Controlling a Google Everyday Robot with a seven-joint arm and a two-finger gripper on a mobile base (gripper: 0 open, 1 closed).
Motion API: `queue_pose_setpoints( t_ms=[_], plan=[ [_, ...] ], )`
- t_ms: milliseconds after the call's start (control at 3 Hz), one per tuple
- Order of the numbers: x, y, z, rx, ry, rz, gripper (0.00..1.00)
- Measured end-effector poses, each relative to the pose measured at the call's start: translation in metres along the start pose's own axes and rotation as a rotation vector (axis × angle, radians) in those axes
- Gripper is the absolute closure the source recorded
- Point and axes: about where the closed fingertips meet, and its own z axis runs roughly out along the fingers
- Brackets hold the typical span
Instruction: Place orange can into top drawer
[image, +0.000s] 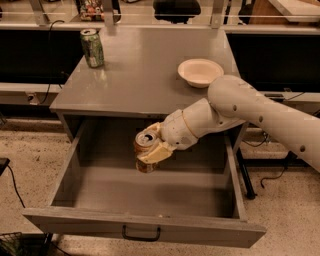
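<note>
Camera view has your gripper (151, 154) clenched around the orange can (145, 139), holding it roughly upright over the open drawer (150, 224). The can hangs above the back half of the drawer floor. I cannot tell whether its base touches the floor, though it looks clear of it. Bare floor lies below the gripper and out toward the front panel, and both side walls stand well apart from it, so you have room.

Lower straight down, slowly, until the base meets the floor. Don't let go from height, since a light can would likely tip or roll on smooth wood. Hold the wrist level so the base lands flat. Then part the fingers only enough to free the can and lift straight up, watching that the forearm clears the edge of the tabletop (140, 80) just above and behind the gripper. Ignore the green can (92, 47) and bowl (200, 71), both well behind the gripper on the tabletop.
</note>
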Motion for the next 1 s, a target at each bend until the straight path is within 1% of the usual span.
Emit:
queue_pose_setpoints(
  t_ms=[667, 1000],
  plan=[
    [0.017, -0.004, 0.015, -0.007, -0.01, -0.005, 1.0],
    [0.024, -0.005, 0.017, 0.009, -0.036, -0.001, 0.82]
  ],
)
